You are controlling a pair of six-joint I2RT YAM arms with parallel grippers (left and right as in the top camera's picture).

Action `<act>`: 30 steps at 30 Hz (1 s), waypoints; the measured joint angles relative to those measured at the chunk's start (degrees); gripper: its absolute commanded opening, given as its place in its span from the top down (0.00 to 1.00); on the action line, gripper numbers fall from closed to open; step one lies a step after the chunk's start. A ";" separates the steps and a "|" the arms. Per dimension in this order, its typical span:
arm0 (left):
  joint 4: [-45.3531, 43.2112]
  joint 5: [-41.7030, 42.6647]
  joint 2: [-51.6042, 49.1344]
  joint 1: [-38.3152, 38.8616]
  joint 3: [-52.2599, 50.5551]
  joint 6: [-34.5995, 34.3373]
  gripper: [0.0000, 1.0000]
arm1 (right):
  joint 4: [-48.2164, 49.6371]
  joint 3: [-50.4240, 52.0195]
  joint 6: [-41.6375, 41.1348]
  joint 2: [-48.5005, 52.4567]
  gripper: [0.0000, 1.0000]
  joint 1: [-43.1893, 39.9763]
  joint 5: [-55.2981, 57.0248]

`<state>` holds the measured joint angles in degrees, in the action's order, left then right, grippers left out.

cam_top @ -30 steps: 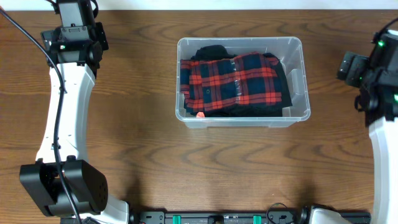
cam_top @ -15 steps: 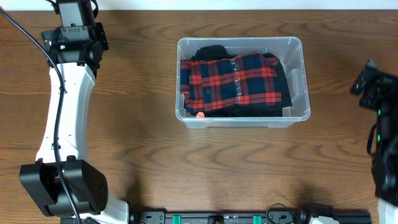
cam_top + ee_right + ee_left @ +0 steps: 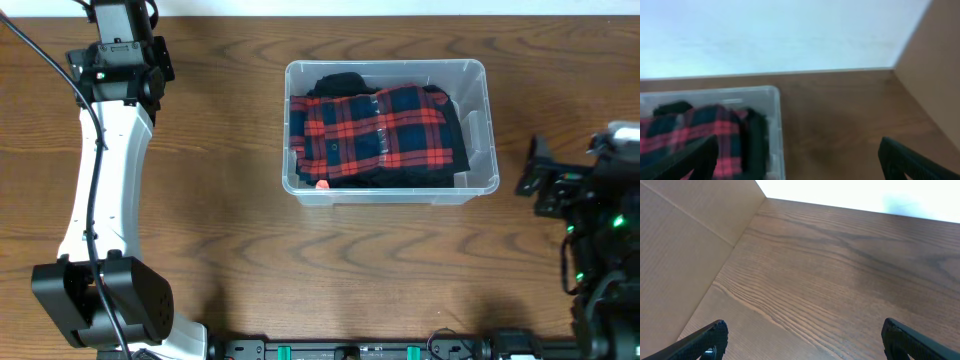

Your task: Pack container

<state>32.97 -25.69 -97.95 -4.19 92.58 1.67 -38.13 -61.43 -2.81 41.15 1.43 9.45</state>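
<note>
Overhead, the container [image 3: 486, 130] is sitting on the tabletop [image 3: 230, 240] right of centre and toward the far edge, well apart from both arms. It is showing as a clear, lidless rectangular bin with rounded corners and a thick rim. A folded red-and-navy plaid garment [image 3: 375, 130] is lying across most of its inside, with black fabric [image 3: 340, 82] showing under it and along its edges. A small orange-red spot [image 3: 321, 184] is peeking out near the front wall; what it is cannot be told. The left gripper [image 3: 805, 340] is hanging over bare wood near the far left corner, its fingers spread wide. The right gripper [image 3: 797, 162] is also spread wide, holding nothing, and is facing the bin from the right in a blurred view. The tabletop is showing dark brown wood grain, with a pale wall [image 3: 765, 30] running behind it and tan panels [image 3: 680, 255] standing at its sides.
</note>
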 measured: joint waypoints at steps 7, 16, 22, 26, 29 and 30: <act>-0.02 -0.02 0.00 0.00 0.00 0.00 0.02 | 16.20 18.60 -0.66 -8.24 0.01 2.16 -0.74; 0.02 -0.02 0.00 0.00 0.00 0.00 0.02 | 39.01 42.95 -6.34 -16.74 0.01 2.56 -1.01; 0.02 -0.02 0.00 0.00 0.00 0.00 0.02 | 42.45 51.21 -8.81 -22.29 0.01 2.89 -1.05; 0.02 -0.02 0.00 0.00 0.00 0.00 0.02 | 44.89 54.88 -9.25 -24.98 0.01 3.63 -1.07; 0.00 -0.02 0.00 0.00 0.00 0.00 0.02 | 46.14 57.22 -9.44 -26.64 0.01 3.74 -1.11; 0.00 -0.02 0.00 0.00 0.00 0.00 0.02 | 46.14 57.77 -9.60 -27.02 0.01 3.74 -1.11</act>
<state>32.97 -25.71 -97.95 -4.19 92.58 1.67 8.01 -3.66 -12.40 14.13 5.17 8.34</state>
